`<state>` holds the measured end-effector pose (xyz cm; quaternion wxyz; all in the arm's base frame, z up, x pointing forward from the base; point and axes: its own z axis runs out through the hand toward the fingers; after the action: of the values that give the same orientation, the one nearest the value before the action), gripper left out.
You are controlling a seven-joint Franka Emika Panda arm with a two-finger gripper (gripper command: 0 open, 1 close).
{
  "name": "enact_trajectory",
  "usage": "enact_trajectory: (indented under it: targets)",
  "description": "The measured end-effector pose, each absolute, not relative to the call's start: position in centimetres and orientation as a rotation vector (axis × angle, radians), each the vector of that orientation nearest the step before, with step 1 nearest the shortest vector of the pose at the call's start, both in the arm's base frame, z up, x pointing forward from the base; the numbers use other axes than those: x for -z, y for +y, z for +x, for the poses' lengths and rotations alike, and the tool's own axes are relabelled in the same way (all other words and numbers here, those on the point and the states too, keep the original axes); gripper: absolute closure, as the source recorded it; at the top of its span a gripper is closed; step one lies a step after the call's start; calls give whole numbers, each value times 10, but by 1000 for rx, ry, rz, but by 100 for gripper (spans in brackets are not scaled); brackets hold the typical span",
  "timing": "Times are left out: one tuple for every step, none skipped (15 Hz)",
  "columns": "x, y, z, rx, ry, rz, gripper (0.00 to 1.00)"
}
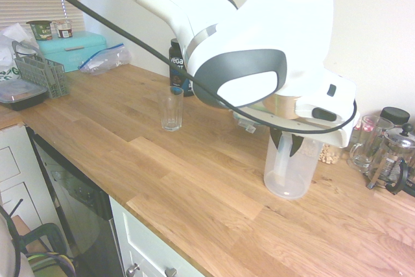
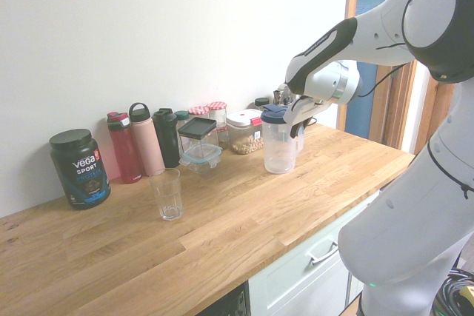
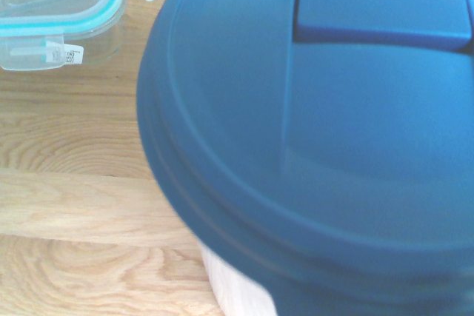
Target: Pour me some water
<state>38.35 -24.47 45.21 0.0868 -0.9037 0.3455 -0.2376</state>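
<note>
A tall translucent plastic jug (image 1: 288,173) (image 2: 279,149) with a navy-blue lid (image 3: 311,146) stands on the wooden counter near the wall. My gripper (image 1: 286,142) (image 2: 293,120) comes down onto its top from the handle side, its dark fingers closed in on the jug's upper edge. The lid fills most of the wrist view. The water cannot be made out through the jug's wall. An empty clear drinking glass (image 1: 172,108) (image 2: 167,194) stands upright further along the counter, well apart from the jug.
A black Vega tub (image 2: 80,168), coloured bottles (image 2: 137,142) and clear food containers (image 2: 200,146) line the wall. A French press (image 1: 392,157) and glassware stand beyond the jug. A grey rack (image 1: 42,72) sits at the far end.
</note>
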Motion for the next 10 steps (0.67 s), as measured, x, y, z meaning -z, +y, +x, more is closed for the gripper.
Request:
enact_trajectory:
  targets:
    - [-452,-245,384,706,1029,-2693,100]
    - [-451,-245,384,706,1029,-2693,100]
    - [-451,-245,384,706,1030,-2692,100]
    - [-452,-245,384,706,1030,-2692,100]
    - [-452,-245,384,706,1029,-2692,100]
    - [-458,-246,386,704,1017,-2695,100]
    - [-469,-247,388,705,985,-2705,100]
    - [-487,-247,390,711,932,-2718,100]
    - [-511,-245,391,718,855,-2734,100]
    - [-537,-240,390,716,771,-2750,100]
